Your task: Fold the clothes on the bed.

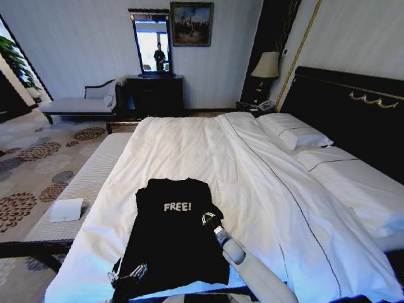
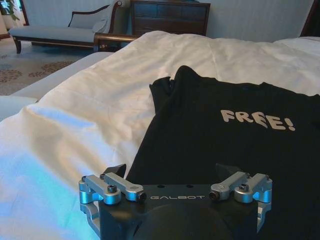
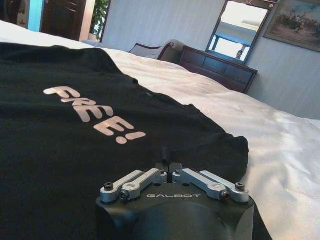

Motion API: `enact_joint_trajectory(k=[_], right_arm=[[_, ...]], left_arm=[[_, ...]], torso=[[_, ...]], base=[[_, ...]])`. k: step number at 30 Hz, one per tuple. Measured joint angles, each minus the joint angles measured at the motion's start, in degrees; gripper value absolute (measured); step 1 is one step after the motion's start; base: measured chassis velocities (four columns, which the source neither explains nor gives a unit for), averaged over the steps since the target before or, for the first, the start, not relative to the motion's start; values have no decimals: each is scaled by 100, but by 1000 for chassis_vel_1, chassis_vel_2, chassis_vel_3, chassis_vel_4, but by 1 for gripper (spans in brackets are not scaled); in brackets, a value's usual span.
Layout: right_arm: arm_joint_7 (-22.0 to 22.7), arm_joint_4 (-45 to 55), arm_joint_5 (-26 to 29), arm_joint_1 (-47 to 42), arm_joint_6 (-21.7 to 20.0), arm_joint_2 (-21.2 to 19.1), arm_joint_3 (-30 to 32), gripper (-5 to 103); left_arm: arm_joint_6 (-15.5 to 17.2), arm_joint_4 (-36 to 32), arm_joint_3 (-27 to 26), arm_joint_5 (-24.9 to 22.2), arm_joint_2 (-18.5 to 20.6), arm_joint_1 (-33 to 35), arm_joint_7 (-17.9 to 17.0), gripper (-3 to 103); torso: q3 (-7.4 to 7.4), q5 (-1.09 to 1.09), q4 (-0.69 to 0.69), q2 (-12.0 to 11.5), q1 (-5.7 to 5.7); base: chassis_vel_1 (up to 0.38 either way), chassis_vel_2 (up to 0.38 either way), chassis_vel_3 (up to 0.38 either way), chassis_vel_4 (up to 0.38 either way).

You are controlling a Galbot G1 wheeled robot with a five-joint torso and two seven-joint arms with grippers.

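The right tool (image 1: 209,220) is sitting low in the centre of the head view, at the right edge of the black T-shirt (image 1: 172,237), and its fingers are pressing together on the fabric there; in the right wrist view the tool (image 3: 169,166) is pinching a small raised fold of the black cloth between its closed tips. The left tool (image 1: 129,274) is resting at the lower left of the head view, on the shirt's near left corner, and in the left wrist view its fingers (image 2: 116,170) are standing spread wide, with the dark fabric lying between and under them. The T-shirt is lying flat with its white "FREE!" lettering (image 1: 177,206) facing up, in the lower middle of the head view, on the near end of the bed (image 1: 252,170). The bed's white duvet is stretching away toward the upper centre of the frame, with pillows (image 1: 297,131) and a dark headboard (image 1: 353,104) along the right side.
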Motion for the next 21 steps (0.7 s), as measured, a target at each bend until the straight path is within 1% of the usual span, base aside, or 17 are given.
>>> enact_joint_trajectory(k=[4, 8, 9, 12, 13, 18, 19, 21], right_arm=[[49, 29, 154, 4, -38, 35, 61, 0], [170, 123, 609, 1, -231, 94, 344, 0], [170, 123, 609, 1, -231, 94, 344, 0], [318, 239, 1209, -4, -448, 169, 638, 0], [318, 239, 1209, -4, -448, 169, 638, 0], [661, 356, 2285, 24, -791, 322, 1063, 0], [661, 356, 2285, 24, -791, 322, 1063, 0], [782, 356, 2562, 41, -880, 391, 1242, 0]], left_arm=[[-14, -9, 4, 5, -11, 18, 5, 100], [-37, -29, -6, 14, -12, 46, 9, 100], [-37, -29, -6, 14, -12, 46, 9, 100], [-44, -47, -6, 20, -5, 57, 11, 100], [-44, -47, -6, 20, -5, 57, 11, 100], [-45, -101, 25, 33, -15, 61, 9, 100], [-45, -101, 25, 33, -15, 61, 9, 100], [-45, -114, 27, 37, -25, 71, 7, 100]], torso=[[0, 0, 0, 0, 0], [0, 0, 0, 0, 0], [0, 0, 0, 0, 0], [0, 0, 0, 0, 0], [0, 0, 0, 0, 0], [0, 0, 0, 0, 0], [0, 0, 0, 0, 0], [0, 1, 0, 0, 0]], base=[[0, 0, 0, 0], [0, 0, 0, 0], [0, 0, 0, 0], [0, 0, 0, 0], [0, 0, 0, 0], [0, 0, 0, 0], [0, 0, 0, 0], [0, 0, 0, 0]])
